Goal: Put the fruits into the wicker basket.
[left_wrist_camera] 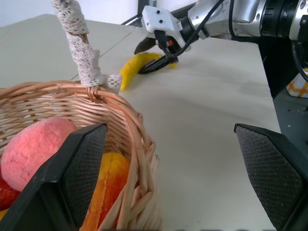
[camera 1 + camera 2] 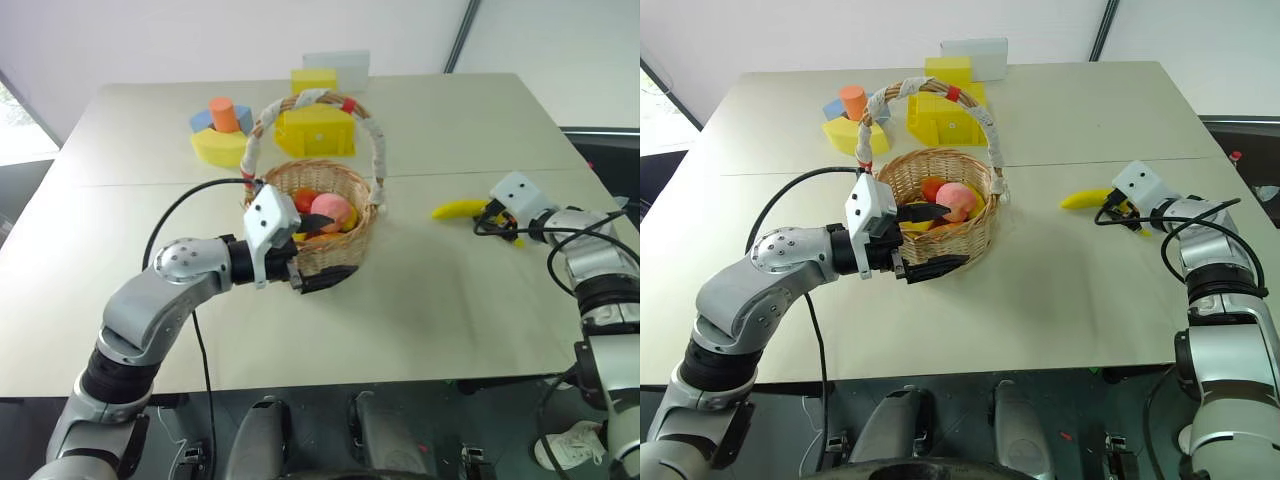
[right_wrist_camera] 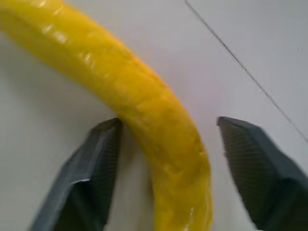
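banana [image 3: 159, 125] between right gripper [image 3: 168, 168] fingers, ungripped

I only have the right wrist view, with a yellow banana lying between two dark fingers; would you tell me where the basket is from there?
Observer: The wicker basket stands mid-table, to the robot's left of the banana, with bare table between them.
Operator: Thank you. Is any fruit in it already?
Observer: Yes, a pink peach and an orange-red fruit lie inside.
Operator: And where is the other arm?
Observer: The left gripper is at the basket's near rim, its fingers open, one inside the rim and one outside.
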Controlling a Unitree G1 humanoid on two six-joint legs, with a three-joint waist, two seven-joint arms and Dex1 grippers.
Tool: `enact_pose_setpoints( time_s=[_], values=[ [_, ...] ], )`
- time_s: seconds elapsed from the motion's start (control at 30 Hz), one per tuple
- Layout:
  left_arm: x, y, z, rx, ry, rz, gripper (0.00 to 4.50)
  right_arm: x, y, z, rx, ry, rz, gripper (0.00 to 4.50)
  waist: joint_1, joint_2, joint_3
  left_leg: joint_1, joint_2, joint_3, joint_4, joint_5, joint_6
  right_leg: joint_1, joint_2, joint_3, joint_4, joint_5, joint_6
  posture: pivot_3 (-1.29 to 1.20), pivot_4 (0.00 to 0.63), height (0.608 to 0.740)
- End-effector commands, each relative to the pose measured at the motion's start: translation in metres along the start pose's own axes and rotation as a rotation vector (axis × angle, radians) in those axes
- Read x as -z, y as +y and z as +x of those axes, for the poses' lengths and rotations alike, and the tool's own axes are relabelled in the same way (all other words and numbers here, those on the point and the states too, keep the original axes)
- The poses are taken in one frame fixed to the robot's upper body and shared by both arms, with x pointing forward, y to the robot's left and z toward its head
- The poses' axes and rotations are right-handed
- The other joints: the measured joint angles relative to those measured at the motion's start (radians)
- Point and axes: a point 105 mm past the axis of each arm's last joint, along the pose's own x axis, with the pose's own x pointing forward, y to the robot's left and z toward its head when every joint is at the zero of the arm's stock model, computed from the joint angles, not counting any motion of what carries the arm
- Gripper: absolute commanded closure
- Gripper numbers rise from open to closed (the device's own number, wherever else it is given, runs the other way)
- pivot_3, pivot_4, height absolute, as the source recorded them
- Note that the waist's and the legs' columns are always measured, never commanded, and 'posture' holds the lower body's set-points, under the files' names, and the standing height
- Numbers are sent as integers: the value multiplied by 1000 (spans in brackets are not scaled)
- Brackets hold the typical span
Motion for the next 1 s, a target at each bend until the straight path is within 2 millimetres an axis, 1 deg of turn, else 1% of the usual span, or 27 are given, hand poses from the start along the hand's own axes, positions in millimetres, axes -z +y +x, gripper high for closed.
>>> enact_pose_setpoints(
  time_s=[0.03,0.13,0.23,0.3,0.4,0.5,0.53,0.6,0.67,0.73,0.83,0.9,1.0],
  values=[
    [-14,2,-6,-20,-60,12,0,-12,-10,-3,23,-40,-33,3288,-2,0,0,0,0,0,0,0,0,0,0,0,0,0,0,0,150,740],
    [-24,6,-12,-35,-129,-35,0,-17,-14,-8,34,-66,-67,3288,-3,0,0,0,1,0,0,0,0,0,0,0,1,0,0,0,150,740],
    [-27,12,-19,-66,-143,-59,0,-24,-17,-16,44,-99,-124,3288,-1,0,0,0,1,0,0,0,0,0,0,0,1,0,0,0,150,740],
    [-24,16,-28,-96,-129,-57,0,-35,-17,-28,39,-149,-157,3288,1,0,0,0,1,0,0,0,0,0,0,0,1,0,0,0,150,740],
    [-22,26,-49,-158,-122,-70,0,-56,-8,-55,-18,-238,-216,3288,4,1,0,0,2,-1,0,0,0,0,0,0,1,0,0,0,150,740],
    [-15,37,-79,-239,-85,-75,0,-91,22,-95,-162,-398,-252,3288,3,1,0,0,3,-2,0,-2,3,0,0,-1,1,0,0,0,150,740],
    [-10,39,-89,-257,-62,-65,0,-110,36,-109,-227,-469,-218,3288,0,2,0,0,3,-2,0,-2,3,0,0,-1,1,0,0,0,150,740],
    [-4,41,-103,-278,-39,-62,0,-136,64,-128,-351,-558,-167,3288,-5,2,0,2,4,-1,-1,-2,3,1,1,0,2,0,0,0,150,740],
    [1,47,-111,-305,-25,-69,0,-158,90,-140,-459,-627,-151,3288,-1,2,0,5,4,-1,-1,-2,3,3,1,0,2,0,0,0,150,740],
    [8,51,-116,-327,6,-62,0,-180,110,-141,-506,-686,-157,3288,1,1,0,12,4,-3,-1,-2,3,12,1,-1,2,0,-1,0,150,740],
    [15,52,-117,-334,35,-48,0,-210,136,-130,-527,-738,-188,3288,1,1,0,16,3,-3,-1,-2,3,17,1,-2,-1,-1,-2,0,150,740],
    [14,50,-116,-329,22,-40,0,-229,144,-118,-512,-750,-175,3288,1,1,0,15,3,-3,-1,-2,3,16,1,-2,-1,-1,-1,0,150,740],
    [8,44,-116,-327,-35,-44,0,-254,148,-91,-437,-742,-151,3288,1,1,0,12,3,-3,-1,-2,3,12,0,-2,0,-1,-1,0,150,740]
  ],
)
